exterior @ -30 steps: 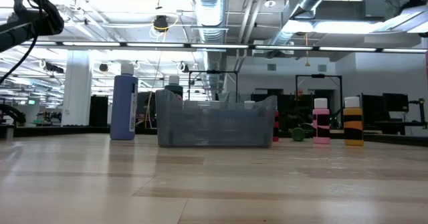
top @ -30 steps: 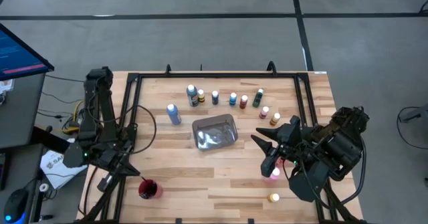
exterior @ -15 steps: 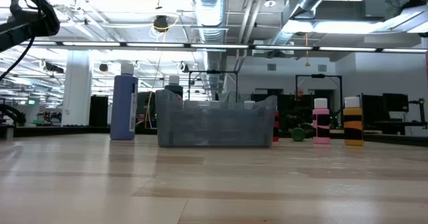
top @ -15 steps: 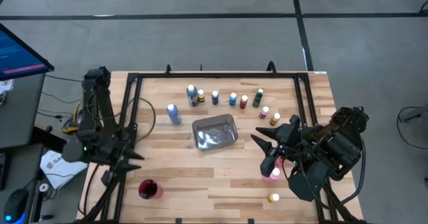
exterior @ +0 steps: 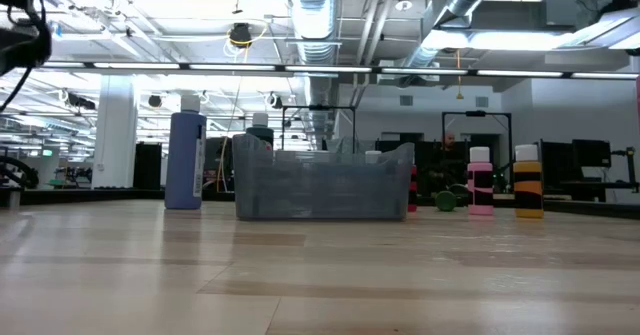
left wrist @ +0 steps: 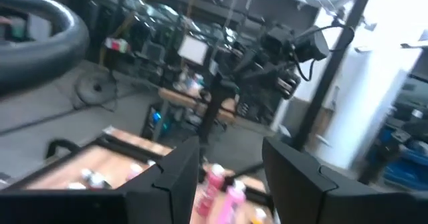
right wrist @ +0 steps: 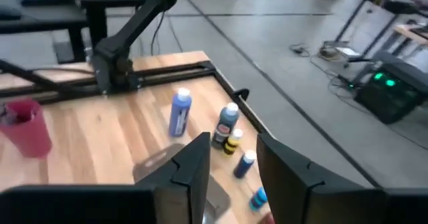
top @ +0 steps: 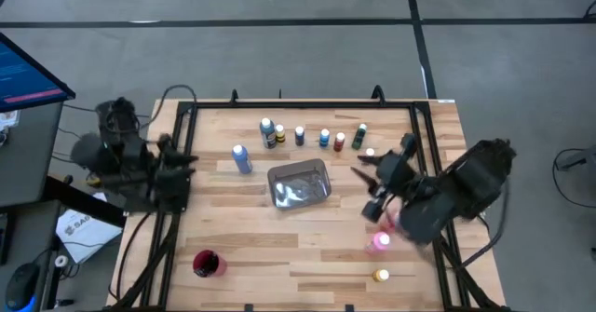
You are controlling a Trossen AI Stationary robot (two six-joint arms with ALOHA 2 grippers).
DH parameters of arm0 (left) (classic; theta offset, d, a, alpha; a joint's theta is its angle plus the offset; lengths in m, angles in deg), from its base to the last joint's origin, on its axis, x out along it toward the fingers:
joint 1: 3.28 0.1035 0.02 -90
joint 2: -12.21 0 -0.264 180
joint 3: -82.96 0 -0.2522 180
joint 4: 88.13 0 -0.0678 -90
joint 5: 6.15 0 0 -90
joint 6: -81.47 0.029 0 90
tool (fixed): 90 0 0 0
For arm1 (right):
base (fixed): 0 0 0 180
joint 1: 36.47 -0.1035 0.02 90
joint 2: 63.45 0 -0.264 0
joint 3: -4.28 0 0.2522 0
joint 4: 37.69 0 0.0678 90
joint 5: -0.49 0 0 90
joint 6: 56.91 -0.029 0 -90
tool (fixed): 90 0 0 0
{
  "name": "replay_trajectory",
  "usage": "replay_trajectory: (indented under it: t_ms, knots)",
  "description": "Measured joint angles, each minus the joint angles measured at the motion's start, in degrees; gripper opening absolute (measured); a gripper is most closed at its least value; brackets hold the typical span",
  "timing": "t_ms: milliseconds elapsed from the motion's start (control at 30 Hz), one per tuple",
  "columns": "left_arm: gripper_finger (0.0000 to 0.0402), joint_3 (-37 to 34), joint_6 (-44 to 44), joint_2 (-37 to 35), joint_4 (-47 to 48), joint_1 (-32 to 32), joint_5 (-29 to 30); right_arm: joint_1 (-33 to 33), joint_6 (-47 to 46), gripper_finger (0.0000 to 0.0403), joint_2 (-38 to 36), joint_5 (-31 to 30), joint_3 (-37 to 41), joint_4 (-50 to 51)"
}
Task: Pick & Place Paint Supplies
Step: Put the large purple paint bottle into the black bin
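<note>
Your paint bottles stand upright on the counter [top: 307, 256]: a row along the far side from a white-capped blue bottle [top: 267, 130] to a green one [top: 359, 135], a taller blue bottle [top: 242, 158] just left of the grey plastic tray [top: 300, 183], and a pink bottle [top: 380, 242] and a yellow one [top: 380, 276] near the right front. The tray holds no bottles that you can see, and no brushes can be made out. The red cup [top: 207, 263] sits at the left front. Your right pincer [top: 372, 183] hangs over the counter between the tray and the pink bottle, fingers apart and empty. Your left pincer [top: 182, 168] is at the counter's left edge, also spread and empty. You appear to be between grasps; next, draw both arms back to the counter's sides.
</note>
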Motion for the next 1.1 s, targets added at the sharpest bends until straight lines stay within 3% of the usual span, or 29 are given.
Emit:
replay_trajectory:
  t_ms: [233,433,633,800,1100]
  knots:
    - [0.0159,0.5,5.8,-5.5,0.7,3.0,2.4,2.8,11.5,0.0079,-14.0,6.0,-0.1,-1.0]
    - [0.0159,0.5,7.9,-7.6,0.7,4.7,-6.0,1.3,21.0,0.0042,-25.6,9.5,6.2,-8.4]
    - [0.0159,0.5,4.4,-7.6,0.2,7.3,-16.6,1.9,36.0,0.0004,-38.4,20.5,22.5,-28.3]
    - [0.0159,0.5,-4.5,-4.7,-2.3,11.1,-24.3,4.2,44.1,0.001,-49.5,31.8,41.4,-49.0]
    - [0.0159,0.4,-17.5,4.9,2.2,26.2,-31.7,6.9,45.2,0.0002,-65.1,34.0,65.3,-67.9]
